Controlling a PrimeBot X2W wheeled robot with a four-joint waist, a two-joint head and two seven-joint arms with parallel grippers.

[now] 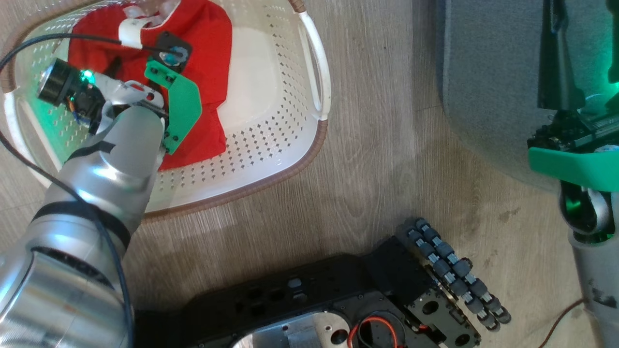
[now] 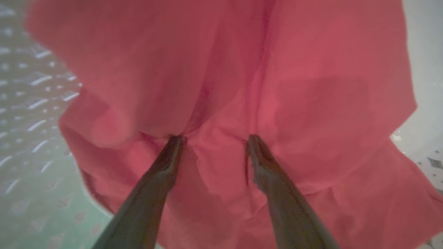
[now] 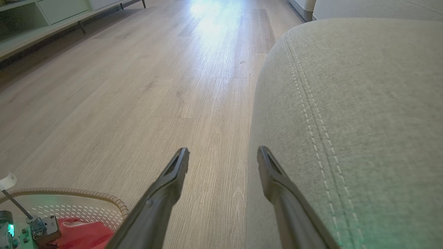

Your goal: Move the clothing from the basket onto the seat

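Note:
The red clothing [image 1: 208, 43] lies bunched in the left half of the cream basket [image 1: 271, 125] on the floor. My left arm reaches down into the basket, and its wrist hides the fingers in the head view. In the left wrist view, my left gripper [image 2: 214, 140] is open, both fingertips pressed into the red clothing [image 2: 311, 103], with a fold of fabric between them. My right gripper [image 3: 223, 152] is open and holds nothing, hovering at the rounded edge of the grey seat [image 3: 346, 103]. The seat [image 1: 488, 72] lies right of the basket. The basket's rim [image 3: 69, 192] and the clothing [image 3: 83, 231] show low in the right wrist view.
Wooden floor [image 1: 377, 145] separates basket and seat. My black base with its roller wheel [image 1: 454, 270] sits at the bottom. A black cable [image 1: 29, 46] runs over the basket's left side. A low white cabinet [image 3: 34, 20] stands far off.

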